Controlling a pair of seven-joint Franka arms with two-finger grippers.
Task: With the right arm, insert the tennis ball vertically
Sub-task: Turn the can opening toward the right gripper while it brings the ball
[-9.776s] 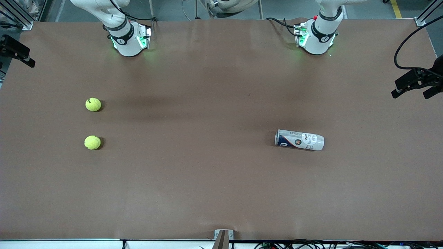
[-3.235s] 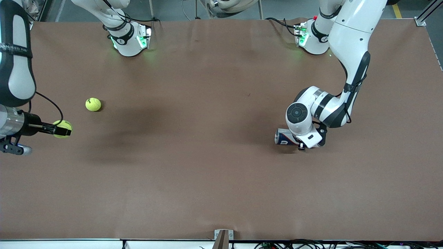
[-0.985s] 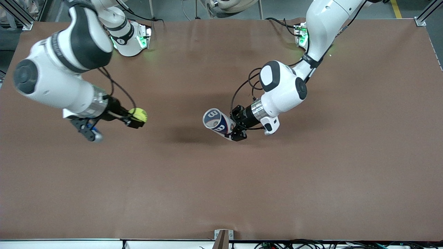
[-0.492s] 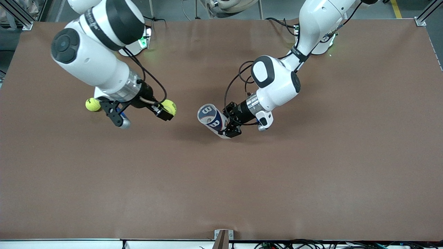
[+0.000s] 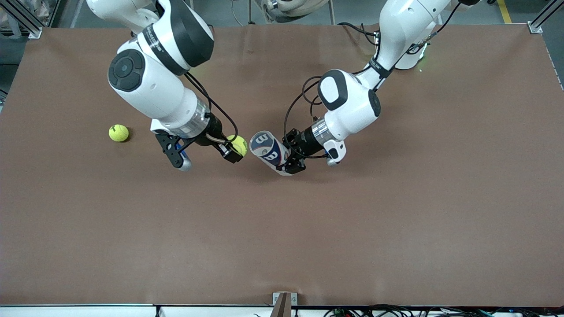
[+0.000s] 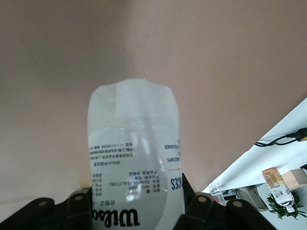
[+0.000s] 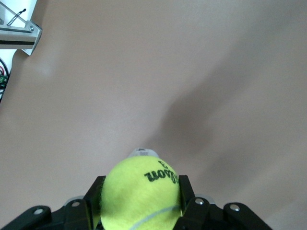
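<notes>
Brown desk carries one spare ball; above it the right gripper, clamped on the tennis ball, hangs just beside the tube, which the left gripper grips mid-air (tilted). Both are picked up; insertion remains.

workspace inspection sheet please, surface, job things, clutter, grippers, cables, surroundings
surface: brown table, bare where visible
job's things: yellow felt tennis ball held in the air beside the open mouth of the clear plastic ball can with blue label, which is held tilted above the table; second yellow tennis ball lies on the table toward the right arm's end
clutter: nothing seen
grippers: right gripper shut on the tennis ball; left gripper shut on the ball can
cables: black wrist cables loop at both arms; more cables along the table's near edge
surroundings: grey floor, aluminium frame posts at corners
</notes>
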